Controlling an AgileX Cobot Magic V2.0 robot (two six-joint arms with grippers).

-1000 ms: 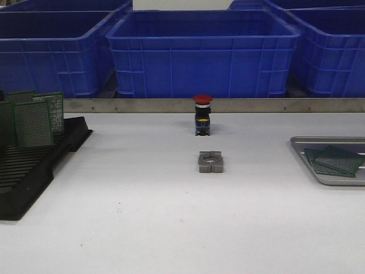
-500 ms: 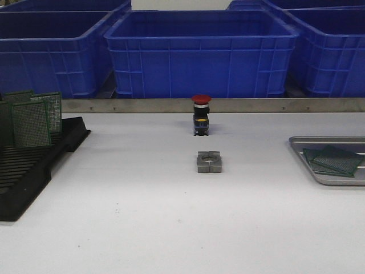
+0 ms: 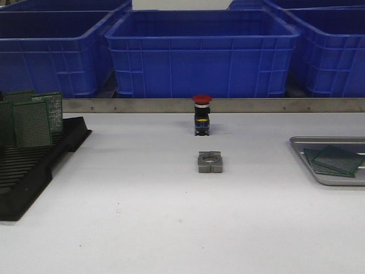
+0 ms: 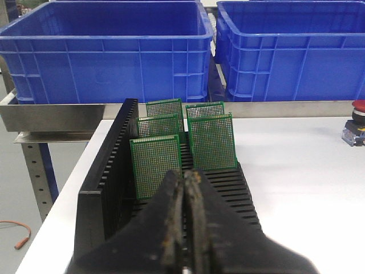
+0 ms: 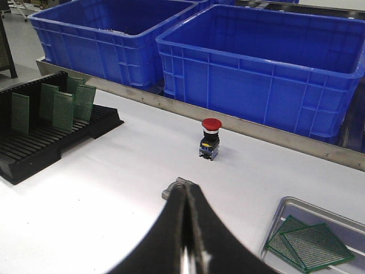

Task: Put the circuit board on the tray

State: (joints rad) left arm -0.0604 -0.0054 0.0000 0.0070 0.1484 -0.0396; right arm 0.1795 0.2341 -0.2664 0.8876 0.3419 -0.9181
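Observation:
Several green circuit boards (image 3: pixel 32 123) stand upright in a black slotted rack (image 3: pixel 28 171) at the table's left; they also show in the left wrist view (image 4: pixel 156 165) and the right wrist view (image 5: pixel 63 109). The silver-grey tray (image 3: pixel 302 149) at the right edge holds two flat green boards (image 3: pixel 333 160), also seen in the right wrist view (image 5: pixel 311 246). My left gripper (image 4: pixel 183 178) is shut and empty, well back from the standing boards, on the near side of the rack (image 4: pixel 105 188). My right gripper (image 5: pixel 183 191) is shut and empty at the table's near side, short of its middle. Neither gripper shows in the front view.
A red-capped push button (image 3: pixel 202 114) stands at the table's back centre. A small grey metal block (image 3: pixel 210 161) lies in front of it. Blue plastic bins (image 3: pixel 202 51) line the back behind a metal rail (image 3: pixel 171 105). The table's left edge drops off beside the rack (image 4: pixel 51 217).
Nothing on the table has moved; only the front view itself shifts slightly between frames.

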